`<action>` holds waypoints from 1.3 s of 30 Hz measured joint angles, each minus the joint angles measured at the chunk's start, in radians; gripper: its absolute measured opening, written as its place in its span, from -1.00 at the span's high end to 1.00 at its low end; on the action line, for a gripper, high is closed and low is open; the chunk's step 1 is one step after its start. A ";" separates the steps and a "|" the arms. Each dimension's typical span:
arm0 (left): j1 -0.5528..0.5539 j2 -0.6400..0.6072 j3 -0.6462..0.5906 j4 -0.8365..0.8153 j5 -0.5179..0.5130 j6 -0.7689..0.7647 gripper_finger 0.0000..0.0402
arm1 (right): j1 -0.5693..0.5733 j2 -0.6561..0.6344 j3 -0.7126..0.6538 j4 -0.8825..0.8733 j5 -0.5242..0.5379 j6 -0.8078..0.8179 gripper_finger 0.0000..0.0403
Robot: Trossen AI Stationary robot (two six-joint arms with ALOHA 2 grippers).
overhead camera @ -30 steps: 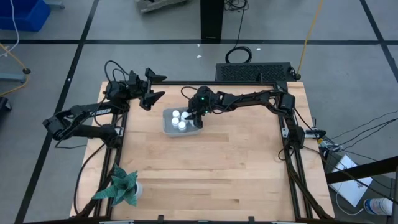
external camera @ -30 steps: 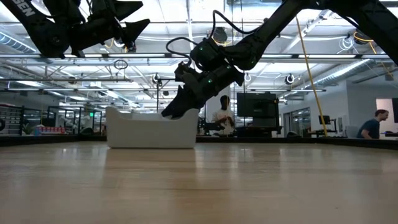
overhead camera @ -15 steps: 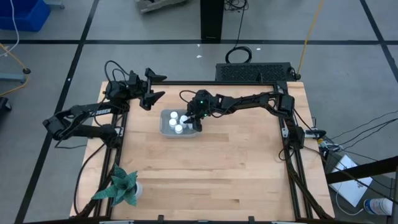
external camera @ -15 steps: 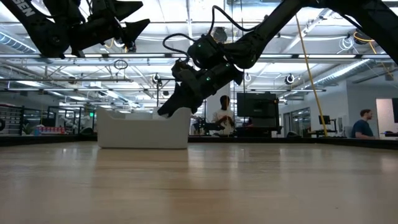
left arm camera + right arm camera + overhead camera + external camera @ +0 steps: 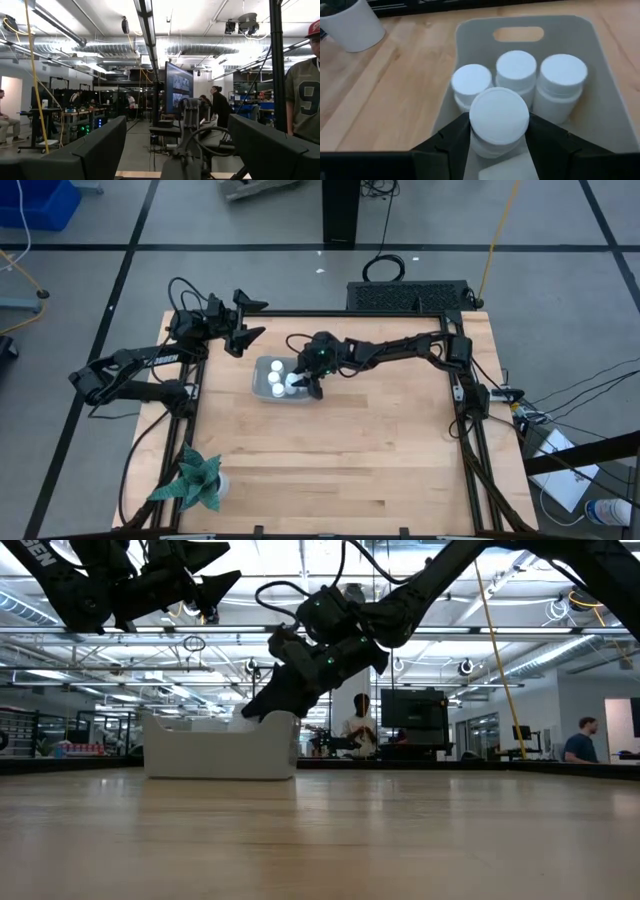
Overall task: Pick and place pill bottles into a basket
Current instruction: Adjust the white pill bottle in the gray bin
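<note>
The pale grey-blue basket (image 5: 259, 373) (image 5: 602, 80) (image 5: 215, 750) stands flat on the wood table, left of centre at the back. Three white pill bottles (image 5: 516, 67) stand upright inside it. A further pill bottle (image 5: 499, 116) sits between the fingers of my right gripper (image 5: 499, 131) (image 5: 300, 380) (image 5: 256, 712), which reaches into the basket's right end and is opening around it. My left gripper (image 5: 257, 320) (image 5: 226, 566) (image 5: 180, 147) hangs open and raised beyond the basket's far left corner, holding nothing. My right gripper is around the pill bottle's body just under the cap (image 5: 475, 142), one finger (image 5: 451, 137) on each side. The fingers slant down into the basket from the table's right. The bottle stands upright, cap up; its underside is hidden, so whether it rests on the basket floor does not show.
A green star-shaped plant in a white pot (image 5: 195, 480) (image 5: 350, 25) stands at the table's near left corner. Bare wood fills the near and right parts of the table (image 5: 360, 450). People show in the room beyond (image 5: 360, 725).
My right gripper has moved toward the table's left edge with the pill bottle between its fingers. The basket has slid along the table toward the left edge with it, staying flat, the bottles inside still upright.
</note>
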 joint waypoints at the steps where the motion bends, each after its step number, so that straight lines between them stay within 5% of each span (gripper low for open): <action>1: 0.000 0.000 0.000 0.000 0.000 0.000 -0.75 | 0.002 0.000 0.000 0.000 -0.001 -0.003 0.15; 18: 0.000 0.000 0.000 0.000 0.000 0.000 -0.75 | 0.023 0.000 0.000 0.011 0.004 -0.021 -0.12; 26: 0.000 0.000 0.000 -0.001 0.000 -0.002 -0.75 | -0.003 -0.098 0.003 -0.061 0.049 -0.068 -0.20; 33: 0.000 0.000 0.000 -0.002 0.001 -0.004 -0.75 | -0.002 -0.163 0.113 -0.416 0.190 -0.176 -0.18; 39: 0.000 0.000 0.000 -0.002 0.001 -0.004 -0.75 | -0.012 -0.150 0.301 -0.699 0.187 -0.164 -0.14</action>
